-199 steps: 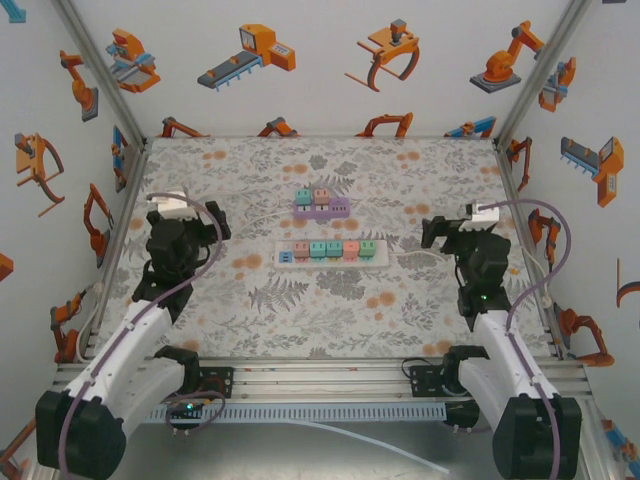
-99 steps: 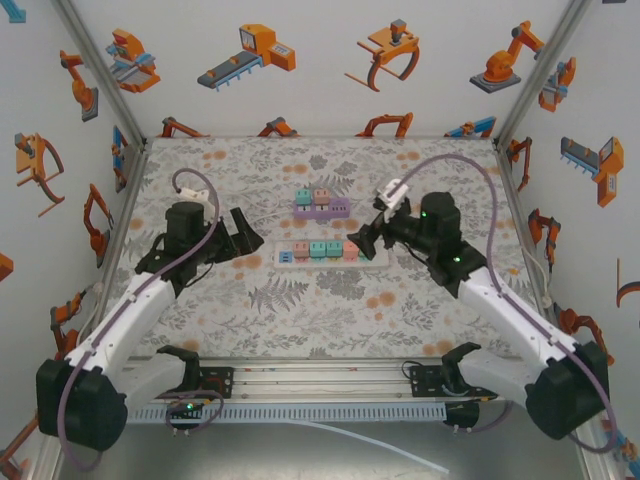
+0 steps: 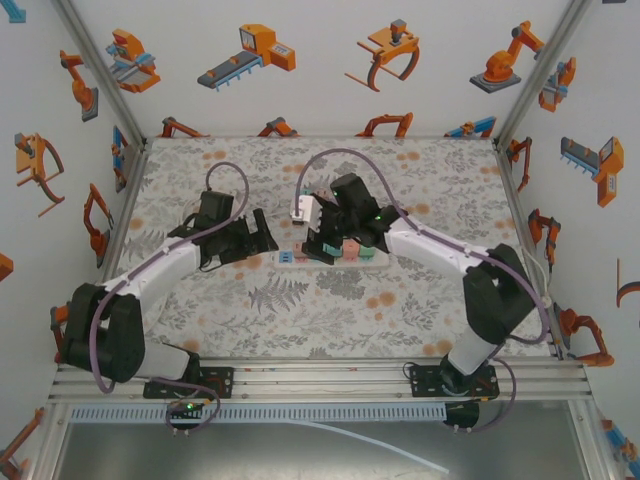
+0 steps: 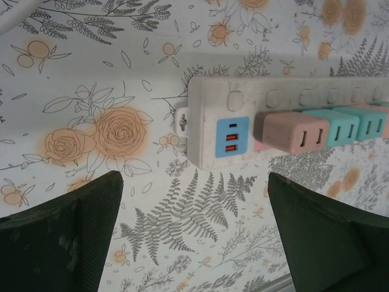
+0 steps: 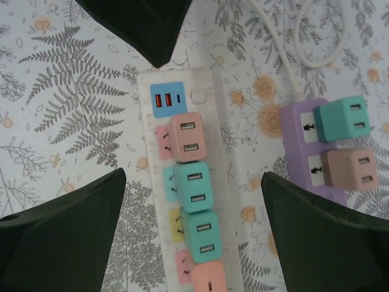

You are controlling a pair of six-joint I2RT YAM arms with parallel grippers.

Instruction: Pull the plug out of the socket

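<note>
This is looking like a robotics lab cell; walls [image 3: 320, 100] are carrying orange robot cartoons [image 3: 250, 55]; aluminium rails [image 3: 320, 372] are framing a floral table [image 3: 400, 310]; the left arm [image 3: 150, 275] and right arm [image 3: 440, 250] are standing bolted at its edge.

Floral table [image 3: 420, 300]: white power strip [image 4: 206, 121], purple strip [image 5: 289, 152].

Both arms stretched forward, grippers close together, jaws apart.
The left arm [image 3: 160, 270] extends forward and to the right. Its left gripper [image 3: 258, 243] points inward, with both dark fingers [image 4: 67, 237] spread wide and nothing between them. The right arm [image 3: 430, 245] folds at the elbow above its base and reaches leftward. Its right gripper [image 3: 320, 245] is angled down near the left one, fingers [image 5: 61, 237] likewise wide apart and gripping nothing.
</note>
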